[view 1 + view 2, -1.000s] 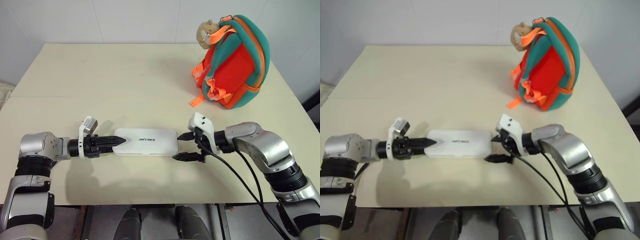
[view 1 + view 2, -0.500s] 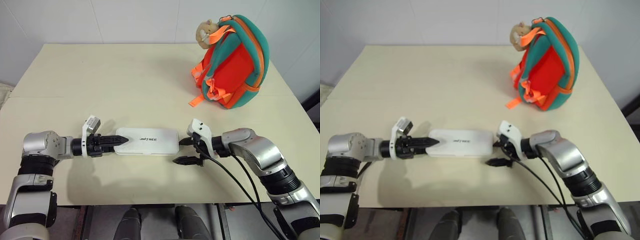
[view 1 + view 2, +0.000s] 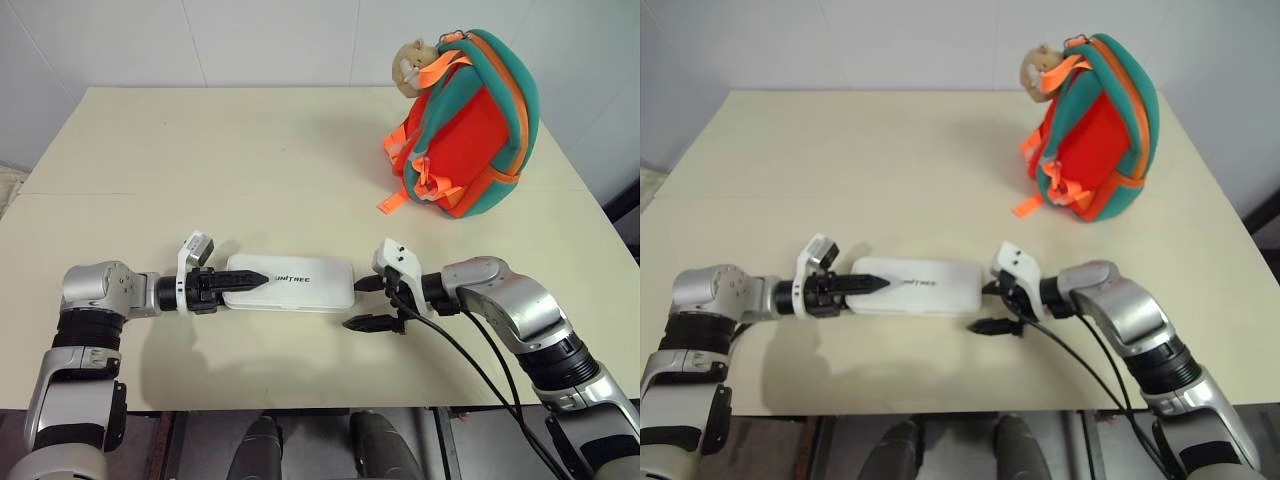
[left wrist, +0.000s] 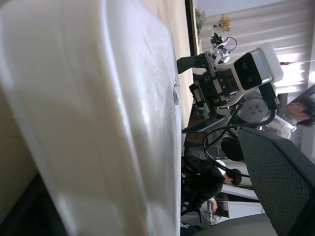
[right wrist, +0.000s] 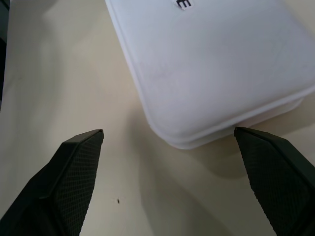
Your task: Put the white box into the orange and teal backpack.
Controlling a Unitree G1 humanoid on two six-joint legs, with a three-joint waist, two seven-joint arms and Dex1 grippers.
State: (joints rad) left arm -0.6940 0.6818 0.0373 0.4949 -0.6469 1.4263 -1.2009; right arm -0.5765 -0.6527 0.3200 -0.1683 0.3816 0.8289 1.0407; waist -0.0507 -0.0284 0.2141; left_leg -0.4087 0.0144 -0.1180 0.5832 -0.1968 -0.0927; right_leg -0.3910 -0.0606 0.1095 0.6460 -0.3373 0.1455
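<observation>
Tools point(image 3: 366, 303) wide open at white box point(image 3: 295, 283) ends

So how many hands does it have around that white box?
2. The left hand is at one short end of the white box, one finger over its top; the right hand sits open at the other end, both lying on the table.

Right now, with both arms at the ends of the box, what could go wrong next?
1. The flat white plastic box lies flat on the beige table; end-on pinches could slip off its rounded corners.
2. The right gripper, jaws open, straddles only one corner, so closing may skew the box.
3. The orange and teal backpack stands upright at the far right; its opening isn't visible, so insertion may topple it.
</observation>
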